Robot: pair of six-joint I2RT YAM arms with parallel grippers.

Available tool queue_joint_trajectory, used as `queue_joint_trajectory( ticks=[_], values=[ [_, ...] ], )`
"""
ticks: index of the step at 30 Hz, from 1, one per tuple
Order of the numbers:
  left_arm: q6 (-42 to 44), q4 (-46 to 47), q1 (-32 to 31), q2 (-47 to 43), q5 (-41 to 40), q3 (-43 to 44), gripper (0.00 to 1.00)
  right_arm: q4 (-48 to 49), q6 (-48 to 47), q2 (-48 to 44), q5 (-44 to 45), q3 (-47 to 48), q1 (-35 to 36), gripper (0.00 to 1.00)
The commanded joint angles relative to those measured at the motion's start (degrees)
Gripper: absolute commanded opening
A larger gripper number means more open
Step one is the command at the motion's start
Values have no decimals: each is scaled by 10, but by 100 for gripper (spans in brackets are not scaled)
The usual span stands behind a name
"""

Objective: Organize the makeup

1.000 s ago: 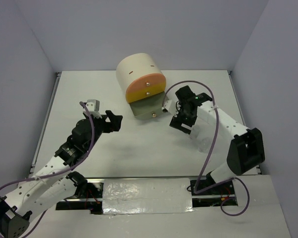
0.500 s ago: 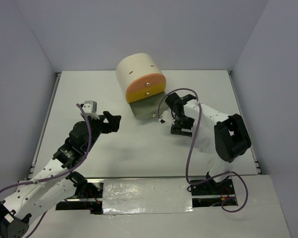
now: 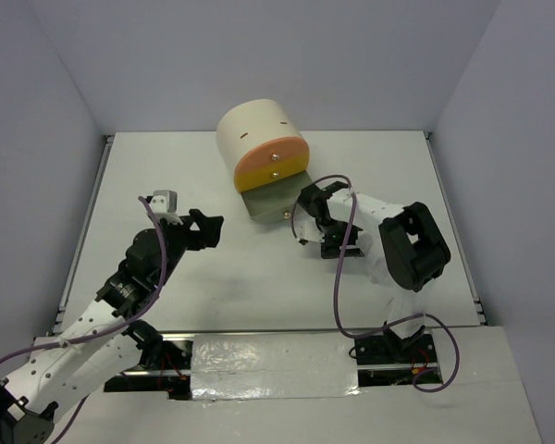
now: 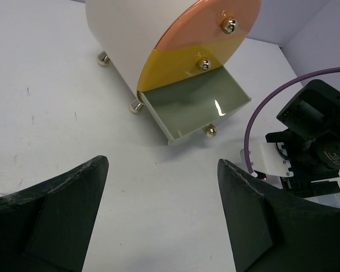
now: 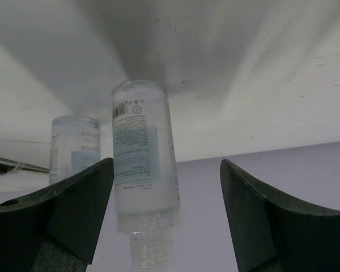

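Note:
Two clear little bottles with printed labels show upside down in the right wrist view, standing on the white table. The nearer bottle sits between my right gripper's open fingers, close to the left one and untouched. The second bottle is farther off to the left. In the top view my right gripper is folded in just right of the open drawer, and the arm partly hides the bottles. My left gripper is open and empty over bare table, facing the drawer unit. Sponges and palettes are out of view.
The cream cylindrical unit with orange and yellow drawer fronts stands at the back centre. Its bottom grey-green drawer is pulled open and looks empty. The right arm's purple cable loops over the table. Grey walls enclose the table.
The right arm has folded in and its wrist has swung left toward the open drawer. The left gripper has drifted slightly left and stayed open.

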Motion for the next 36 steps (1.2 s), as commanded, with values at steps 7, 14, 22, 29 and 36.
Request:
queue_joint_trajectory(
  ticks=[7, 14, 22, 29, 36],
  values=[
    [-7, 27, 5, -13, -3, -8, 90, -34, -23, 10, 46, -7, 3, 73],
    [-8, 25, 7, -18, -3, -8, 90, -54, -17, 21, 44, -11, 3, 69],
    [-12, 24, 7, -24, -4, -11, 90, -73, -12, 24, 19, 12, 2, 43],
    [-11, 21, 8, -23, 0, -5, 90, -101, -37, -26, -108, 108, 1, 17],
    [-8, 29, 9, -6, 10, 7, 90, -85, -119, -139, -323, 192, -12, 9]
  ],
)
